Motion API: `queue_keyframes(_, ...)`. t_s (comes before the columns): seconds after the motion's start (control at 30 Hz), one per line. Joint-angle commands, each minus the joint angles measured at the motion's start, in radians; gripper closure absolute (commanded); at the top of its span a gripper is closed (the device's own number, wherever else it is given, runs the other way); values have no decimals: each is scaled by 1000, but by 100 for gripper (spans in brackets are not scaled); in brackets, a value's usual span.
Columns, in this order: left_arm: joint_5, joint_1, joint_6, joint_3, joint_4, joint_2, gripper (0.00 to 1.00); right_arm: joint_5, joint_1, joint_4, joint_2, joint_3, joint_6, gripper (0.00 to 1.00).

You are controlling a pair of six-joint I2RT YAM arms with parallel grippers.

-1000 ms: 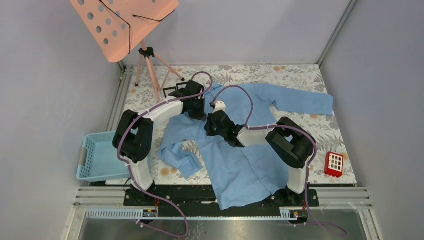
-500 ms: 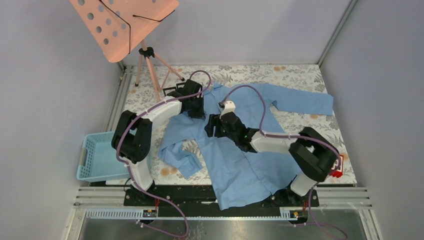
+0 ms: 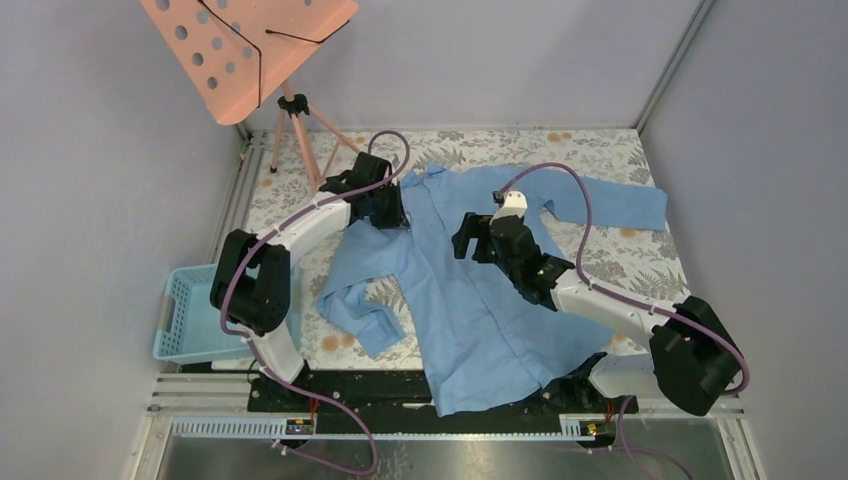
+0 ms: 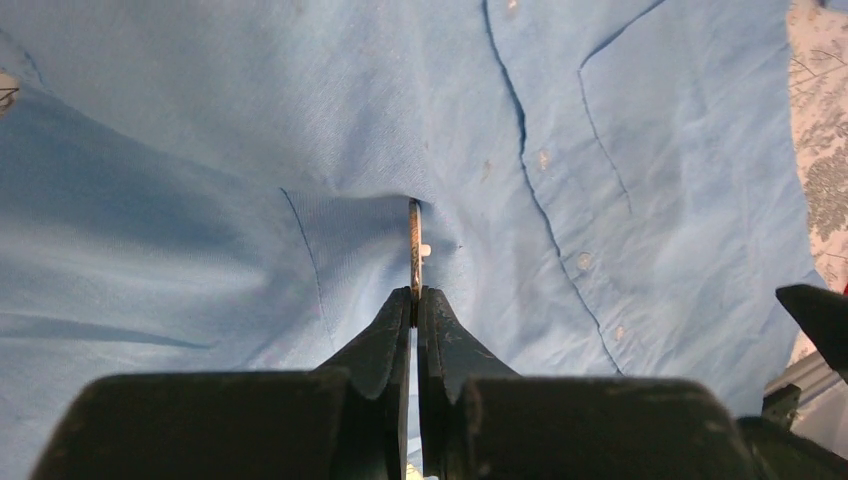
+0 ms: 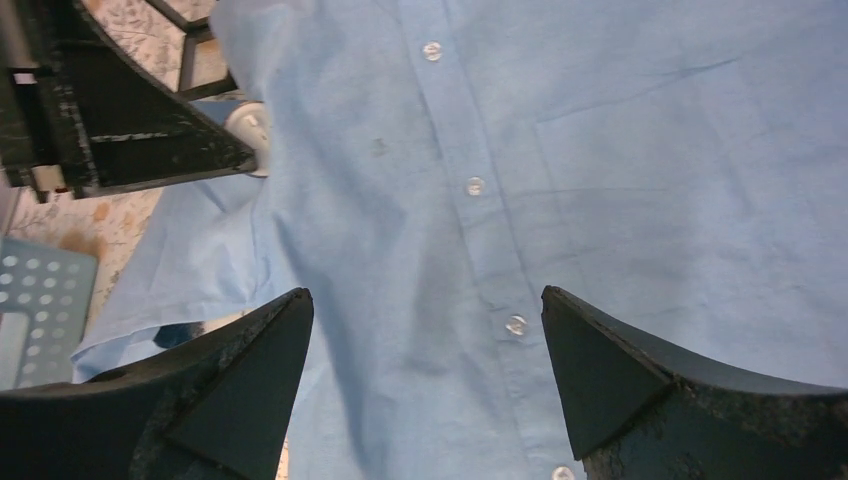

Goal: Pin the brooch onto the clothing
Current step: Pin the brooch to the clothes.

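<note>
Left wrist view has the left end effector (image 4: 414, 298) pinched tight on a thin, pale metal brooch (image 4: 414, 240), seen edge-on. The brooch's far end is pressed into a small pucker of the large light blue button-up woven shirt (image 4: 250, 120). That shirt lies spread front-up across the floral-patterned desk (image 3: 600, 150), with its collar towards the far side and its hem hanging over the near edge by the arm bases. The right end effector (image 5: 425, 305) hovers over the button placket beside the chest pocket. Its fingers are spread wide with nothing between them, and it sits near the left one but apart from it.

I judge the step in hand to be the pinning itself. The brooch is at the cloth near the collar, but whether its pin has passed through is too small to tell. The next move likely calls for driving the pin through the raised fold and fastening it, with the free end effector steadying the fabric just beside it.
</note>
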Motion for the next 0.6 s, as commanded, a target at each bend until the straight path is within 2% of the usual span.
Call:
queue_keyframes(0.0, 74, 4, -13, -19, 96, -58, 100, -38, -38, -26, -35, -14, -32, 8)
queue_keyframes(0.17, 98, 4, -14, -52, 157, -103, 100, -114, -42, 11, 24, 5, -51, 9)
queue_keyframes(0.57, 157, 4, -102, -57, 206, -165, 100, -386, -40, 264, 131, 5, -37, 14)
